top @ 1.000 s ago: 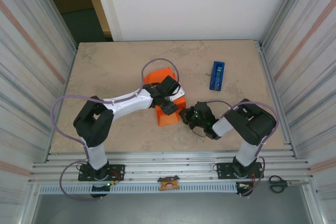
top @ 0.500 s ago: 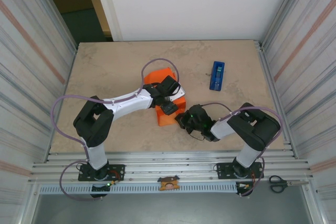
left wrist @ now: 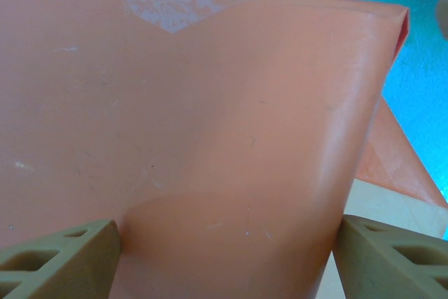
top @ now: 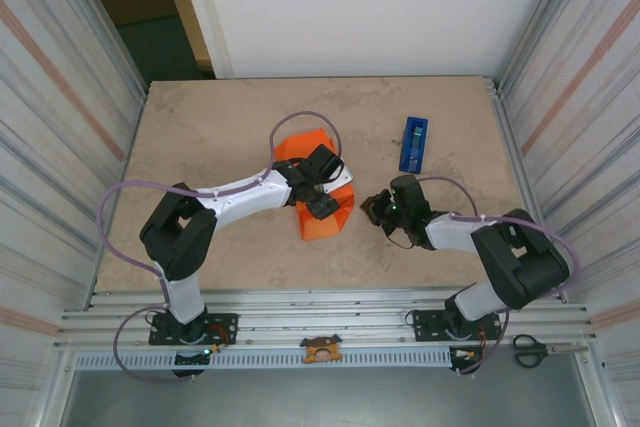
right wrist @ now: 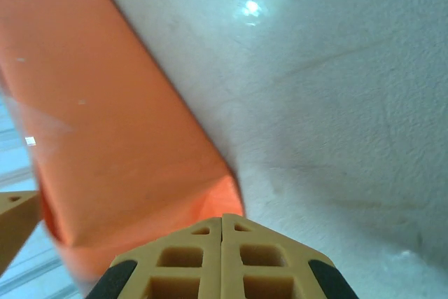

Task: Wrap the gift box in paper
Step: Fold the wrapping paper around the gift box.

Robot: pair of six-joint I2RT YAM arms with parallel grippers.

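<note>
Right claw [top: 372, 209] backing off paper [top: 325, 225], pressed together. Left claw [left wrist: 227, 250] pinching paper, keeping wrap closed. Next probably reaching for tape [top: 414, 143].

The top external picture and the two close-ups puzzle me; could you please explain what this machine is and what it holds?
These are two robot arms bolted at the near edge of a table. The top picture looks down from above; each close-up comes from a camera on one wrist. The left hand has its tan fingers spread wide either side of folded orange paper; whether they squeeze it I cannot tell. The right hand is shut and empty, beside the paper. A blue tape dispenser lies farther back.
</note>
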